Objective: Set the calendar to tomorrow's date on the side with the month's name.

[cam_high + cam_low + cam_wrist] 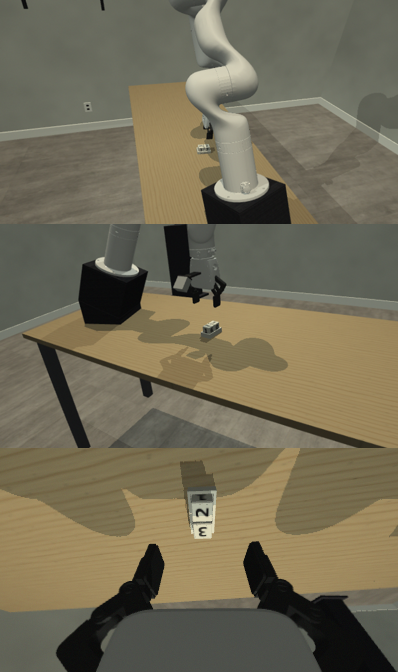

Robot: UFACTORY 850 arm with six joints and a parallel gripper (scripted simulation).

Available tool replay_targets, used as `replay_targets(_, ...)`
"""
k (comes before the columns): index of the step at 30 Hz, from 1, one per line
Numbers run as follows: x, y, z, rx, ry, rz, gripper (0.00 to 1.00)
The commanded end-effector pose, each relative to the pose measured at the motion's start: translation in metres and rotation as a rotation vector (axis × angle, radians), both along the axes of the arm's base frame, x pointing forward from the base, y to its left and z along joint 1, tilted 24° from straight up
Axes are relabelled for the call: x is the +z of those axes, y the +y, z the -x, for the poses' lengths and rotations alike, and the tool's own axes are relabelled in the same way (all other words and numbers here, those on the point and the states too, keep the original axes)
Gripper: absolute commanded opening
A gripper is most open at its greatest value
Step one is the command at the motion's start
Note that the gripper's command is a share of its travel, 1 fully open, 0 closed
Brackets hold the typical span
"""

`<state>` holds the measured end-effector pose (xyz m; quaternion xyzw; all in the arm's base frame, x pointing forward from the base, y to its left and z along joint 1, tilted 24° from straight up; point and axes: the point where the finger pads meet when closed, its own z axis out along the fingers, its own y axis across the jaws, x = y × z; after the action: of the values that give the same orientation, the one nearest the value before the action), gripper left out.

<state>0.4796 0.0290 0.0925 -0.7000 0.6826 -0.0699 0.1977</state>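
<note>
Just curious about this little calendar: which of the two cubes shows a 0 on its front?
In the exterior view, the right cube shows 0; the left cube beside it shows 1 and 6.

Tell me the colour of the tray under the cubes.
Light grey tray, seen best in the exterior view.

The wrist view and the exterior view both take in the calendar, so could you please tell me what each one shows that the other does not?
Only the wrist view shows a readable 2 and 3 on the cubes, seen from above, and both open fingers from behind.

Only the exterior view shows the calendar's side face, reading 1, 6, 0, the black pedestal, the table's legs, and the gripper hanging above the calendar.

Both show the two cubes side by side in the tray on the wooden table, with the gripper open, empty and apart from them.
</note>
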Motion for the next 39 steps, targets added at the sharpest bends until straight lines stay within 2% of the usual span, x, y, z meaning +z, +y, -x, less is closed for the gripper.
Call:
replay_targets(1, 0.0, 0.0, 0.0, 0.0, -0.001, 0.0, 1.0)
replay_targets(10, 0.006, -0.001, 0.002, 0.0, -0.001, 0.0, 1.0)
replay_targets(20, 0.042, -0.008, 0.016, 0.0, -0.001, 0.0, 1.0)
replay_targets(28, 0.058, -0.012, 0.023, 0.0, -0.001, 0.0, 1.0)
replay_targets(39, 0.064, -0.013, 0.025, 0.0, -0.001, 0.0, 1.0)
